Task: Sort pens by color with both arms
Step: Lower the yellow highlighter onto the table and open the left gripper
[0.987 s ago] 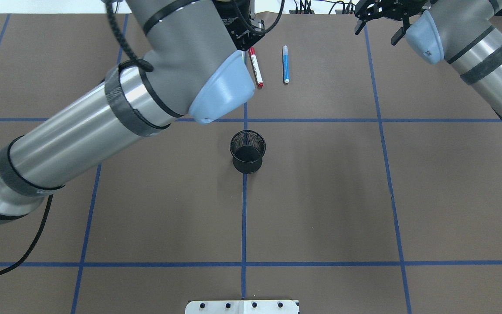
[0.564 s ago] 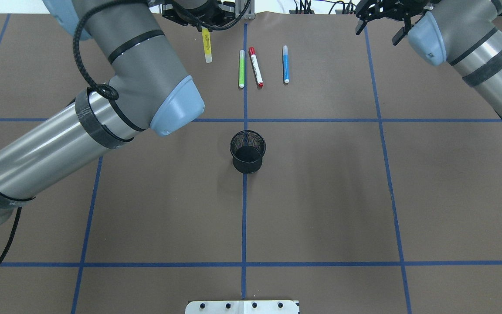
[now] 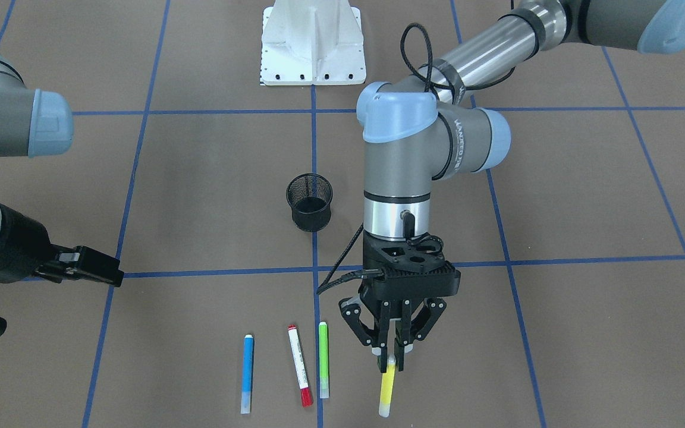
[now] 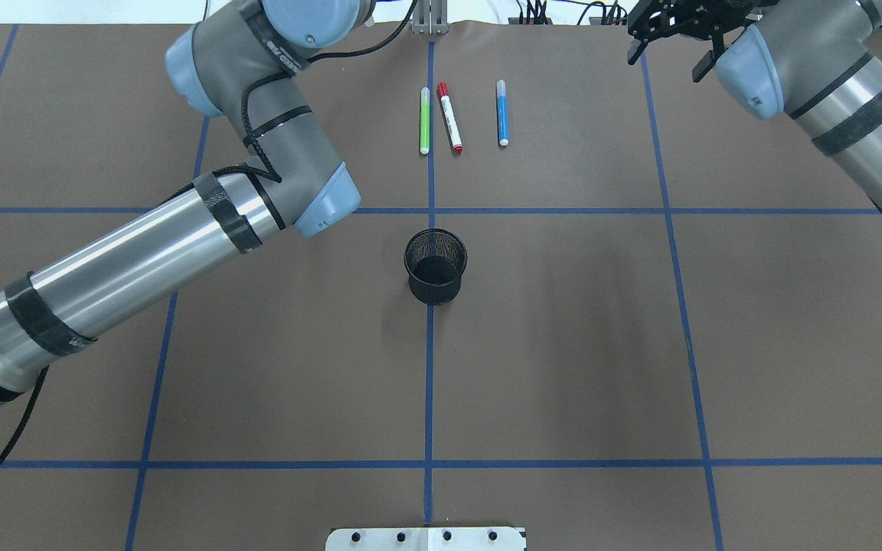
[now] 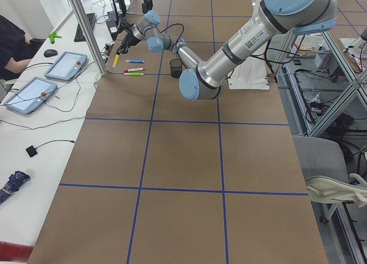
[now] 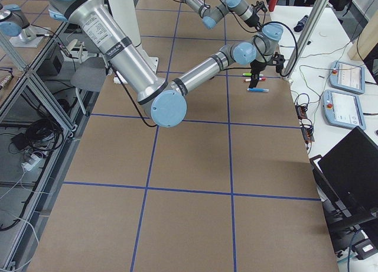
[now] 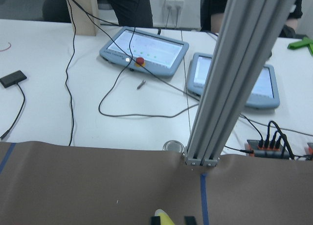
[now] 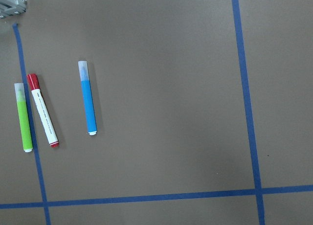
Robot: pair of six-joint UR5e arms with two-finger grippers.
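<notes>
- Our left end effector (image 3: 391, 352) is clamped on the top of the yellow pen (image 3: 387, 387), which hangs downward at the worktop's (image 3: 556, 333) far edge.
- Beside it the green pen (image 3: 323, 359), red pen (image 3: 298, 365) and blue pen (image 3: 247, 373) lie in a row, with green nearest.
- Our right end effector (image 4: 667, 47) stands wide, well apart from the blue pen.
- The cup (image 3: 310, 202) stands upright mid-worktop.

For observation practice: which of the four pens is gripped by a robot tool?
The yellow pen, pinched in the left tool; the green pen, red-capped pen and blue pen lie loose on the table.
</notes>
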